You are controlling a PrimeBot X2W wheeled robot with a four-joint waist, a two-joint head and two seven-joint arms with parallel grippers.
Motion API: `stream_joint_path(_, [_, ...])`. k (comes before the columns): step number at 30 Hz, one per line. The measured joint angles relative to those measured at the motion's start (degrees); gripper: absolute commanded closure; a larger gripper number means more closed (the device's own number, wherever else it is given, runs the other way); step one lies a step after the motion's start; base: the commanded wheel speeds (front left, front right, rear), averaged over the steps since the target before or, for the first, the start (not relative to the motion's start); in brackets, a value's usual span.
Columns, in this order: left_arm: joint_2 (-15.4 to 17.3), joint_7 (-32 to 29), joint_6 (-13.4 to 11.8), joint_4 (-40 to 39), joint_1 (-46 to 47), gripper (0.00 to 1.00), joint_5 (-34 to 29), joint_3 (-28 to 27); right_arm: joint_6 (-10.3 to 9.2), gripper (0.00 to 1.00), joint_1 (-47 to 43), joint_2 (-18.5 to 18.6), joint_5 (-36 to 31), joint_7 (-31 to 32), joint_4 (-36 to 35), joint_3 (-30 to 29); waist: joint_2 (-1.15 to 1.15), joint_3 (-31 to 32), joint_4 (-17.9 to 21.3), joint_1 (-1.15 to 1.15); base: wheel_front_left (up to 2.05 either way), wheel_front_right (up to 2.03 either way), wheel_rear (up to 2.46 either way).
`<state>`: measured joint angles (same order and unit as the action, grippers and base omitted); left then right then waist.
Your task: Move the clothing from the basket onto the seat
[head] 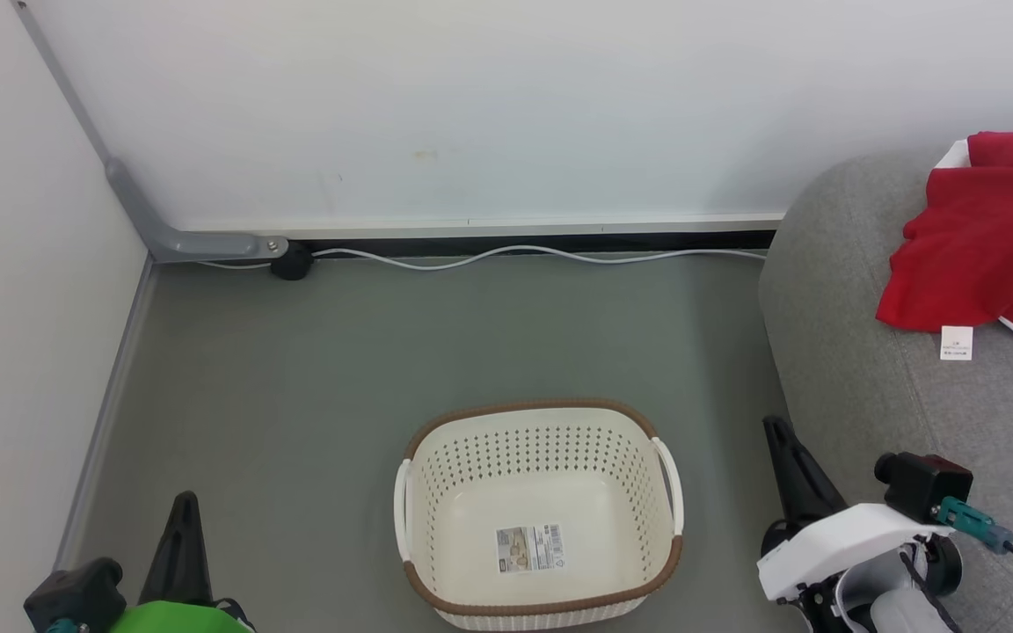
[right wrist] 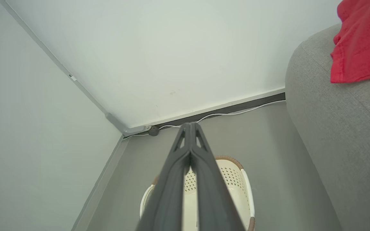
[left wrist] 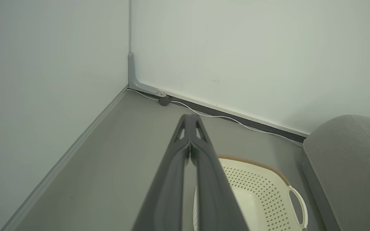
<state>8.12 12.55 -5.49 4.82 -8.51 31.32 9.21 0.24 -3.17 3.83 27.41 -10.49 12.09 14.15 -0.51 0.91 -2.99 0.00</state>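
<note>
basket [head: 542,440] empty, clothing [head: 981,237] already on seat [head: 841,352], up-right of right gripper [head: 779,440] (nearer arm), well apart from left gripper [head: 183,519]; both pressed together, gripping nothing.

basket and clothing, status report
Left gripper, right gripper shut, empty. Cream perforated plastic basket empty; red jersey clothing on grey fabric sofa. White cable by wall, off path.

The basket [head: 538,514] stands on the floor [head: 339,352] left of the sofa [head: 849,352]; the clothing [head: 981,237] lies on the sofa, the cable [head: 506,255] behind
</note>
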Motion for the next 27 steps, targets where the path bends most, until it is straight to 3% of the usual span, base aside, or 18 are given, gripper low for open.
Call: stream_joint_path(27, [-1.1, -5.5, 3.5, 2.5, 2.0, 1.0, 18.7, -3.5, 1.71, 1.0, 0.7, -0.1, 20.9, 4.7, 0.2, -5.9, 0.0, -0.4, 0.9, 0.0, 0.0, 0.0, 0.0])
